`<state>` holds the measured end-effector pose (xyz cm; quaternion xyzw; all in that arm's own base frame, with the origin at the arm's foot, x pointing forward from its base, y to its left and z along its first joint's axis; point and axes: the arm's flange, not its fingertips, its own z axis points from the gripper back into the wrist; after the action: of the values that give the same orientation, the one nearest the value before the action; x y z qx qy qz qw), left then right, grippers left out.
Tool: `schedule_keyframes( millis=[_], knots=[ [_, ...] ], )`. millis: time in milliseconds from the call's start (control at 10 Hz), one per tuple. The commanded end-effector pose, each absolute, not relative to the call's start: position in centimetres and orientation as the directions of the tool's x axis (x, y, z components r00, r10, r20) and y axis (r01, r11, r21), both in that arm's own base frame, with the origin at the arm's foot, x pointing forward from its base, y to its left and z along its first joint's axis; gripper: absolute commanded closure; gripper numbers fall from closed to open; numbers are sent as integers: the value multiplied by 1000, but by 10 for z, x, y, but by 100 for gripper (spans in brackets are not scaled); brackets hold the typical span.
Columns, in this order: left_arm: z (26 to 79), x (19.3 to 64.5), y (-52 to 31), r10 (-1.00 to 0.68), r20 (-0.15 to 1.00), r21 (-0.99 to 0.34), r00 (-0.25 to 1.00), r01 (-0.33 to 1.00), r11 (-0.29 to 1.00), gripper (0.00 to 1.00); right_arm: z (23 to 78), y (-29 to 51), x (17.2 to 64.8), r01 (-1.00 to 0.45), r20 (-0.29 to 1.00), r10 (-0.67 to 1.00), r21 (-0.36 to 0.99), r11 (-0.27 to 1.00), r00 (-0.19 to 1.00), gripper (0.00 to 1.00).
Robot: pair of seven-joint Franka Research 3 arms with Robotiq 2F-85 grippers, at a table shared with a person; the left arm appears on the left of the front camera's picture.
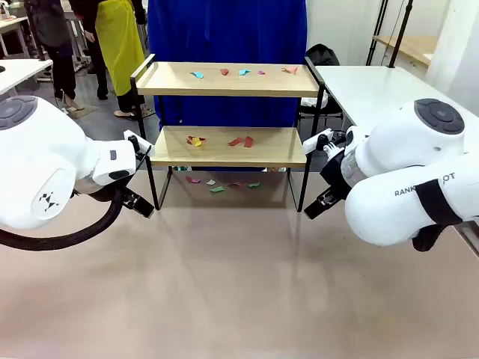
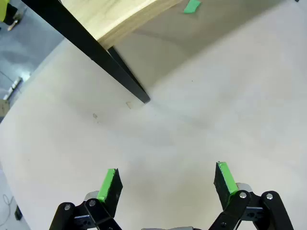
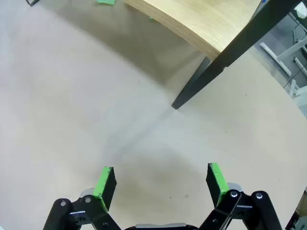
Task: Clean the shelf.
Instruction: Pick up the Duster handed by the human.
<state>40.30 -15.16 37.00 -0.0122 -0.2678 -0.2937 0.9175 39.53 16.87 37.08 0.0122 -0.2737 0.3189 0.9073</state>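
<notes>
Left fingers (image 2: 109,184) and right fingers (image 3: 217,179) spread wide, empty, low beside the front legs of the small two-tier light-wood shelf in a black metal frame (image 1: 174,78), mid-way across the beige counter (image 1: 224,284). Small coloured paper scraps (image 1: 241,140) litter both boards. Best to enter from the front, pinch them singly and stay clear of the frame.

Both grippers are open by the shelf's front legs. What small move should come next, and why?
Probably raise the left gripper toward the lower board of the shelf: its fingers stand open over the table, holding nothing, while coloured paper scraps lie on that board near its side.
</notes>
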Motion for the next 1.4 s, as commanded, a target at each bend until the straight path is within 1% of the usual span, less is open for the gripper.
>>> schedule_keyframes(
  millis=[0,900,1000,1100,1200,1300],
  knots=[
    [370,403,-152,-533,499,135,684,546,827,0,371,169,395,-585,505,572,-153,796,647,0],
    [370,403,-152,-533,499,135,683,546,827,0,371,169,395,-586,504,573,-153,796,646,0],
    [394,410,-145,-520,515,105,682,552,828,0,400,164,402,-569,544,549,-151,808,635,0],
    [419,414,-132,-505,515,29,693,575,818,0,429,153,404,-570,576,531,-132,811,622,0],
    [442,418,-122,-510,533,7,675,600,800,0,452,138,404,-560,605,516,-136,817,607,0],
    [464,424,-108,-546,515,-35,660,653,756,0,473,117,405,-572,636,493,-99,814,593,0]
  ],
)
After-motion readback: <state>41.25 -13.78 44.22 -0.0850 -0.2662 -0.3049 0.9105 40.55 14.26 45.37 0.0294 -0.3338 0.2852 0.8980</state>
